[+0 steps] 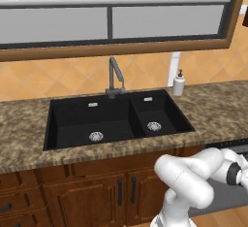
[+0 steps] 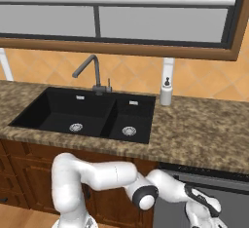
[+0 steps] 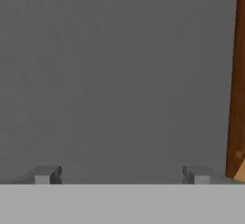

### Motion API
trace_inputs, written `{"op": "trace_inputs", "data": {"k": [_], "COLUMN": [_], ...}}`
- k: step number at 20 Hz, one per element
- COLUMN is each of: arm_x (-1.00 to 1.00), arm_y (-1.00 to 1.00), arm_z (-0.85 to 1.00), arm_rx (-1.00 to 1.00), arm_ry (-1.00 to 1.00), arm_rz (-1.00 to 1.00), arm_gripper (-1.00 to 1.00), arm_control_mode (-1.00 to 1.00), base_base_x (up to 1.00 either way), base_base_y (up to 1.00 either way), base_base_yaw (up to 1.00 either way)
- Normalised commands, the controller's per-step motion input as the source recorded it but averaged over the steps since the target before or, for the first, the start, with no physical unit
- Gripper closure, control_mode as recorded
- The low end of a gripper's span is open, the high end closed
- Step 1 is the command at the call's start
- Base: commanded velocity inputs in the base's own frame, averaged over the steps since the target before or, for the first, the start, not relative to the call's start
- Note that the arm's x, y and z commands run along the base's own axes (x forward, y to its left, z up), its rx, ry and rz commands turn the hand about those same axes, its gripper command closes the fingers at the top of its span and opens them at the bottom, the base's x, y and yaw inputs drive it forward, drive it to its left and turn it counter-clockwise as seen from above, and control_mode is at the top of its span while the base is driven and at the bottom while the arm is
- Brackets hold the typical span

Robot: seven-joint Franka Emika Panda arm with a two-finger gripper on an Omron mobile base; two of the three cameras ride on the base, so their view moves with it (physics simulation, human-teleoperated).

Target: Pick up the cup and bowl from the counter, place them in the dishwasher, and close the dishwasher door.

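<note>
Dishwasher door (image 3: 115, 74): flat dark grey panel right in front of the claw (image 3: 120, 175), brown cabinet edge (image 3: 235, 74) along one side. Claw open, fingertips wide apart, holding nothing (likely set to push the panel shut). From the right base camera the arm reaches low, under the surface (image 2: 204, 129), beside the dishwasher (image 2: 214, 176) and its black top strip. Soap dispenser (image 2: 166, 93) stands by the sink (image 2: 87, 110).
</note>
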Motion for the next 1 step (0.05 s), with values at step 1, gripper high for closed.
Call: {"op": "trace_inputs", "data": {"k": [1], "arm_x": [-0.14], "arm_y": [-0.39], "arm_z": [0.00], "arm_rx": [0.00], "arm_ry": [0.00], "arm_rz": [0.15], "arm_gripper": [-1.00], "arm_control_mode": [-1.00], "base_base_x": [0.00], "base_base_y": [0.00], "base_base_yaw": [0.00]}}
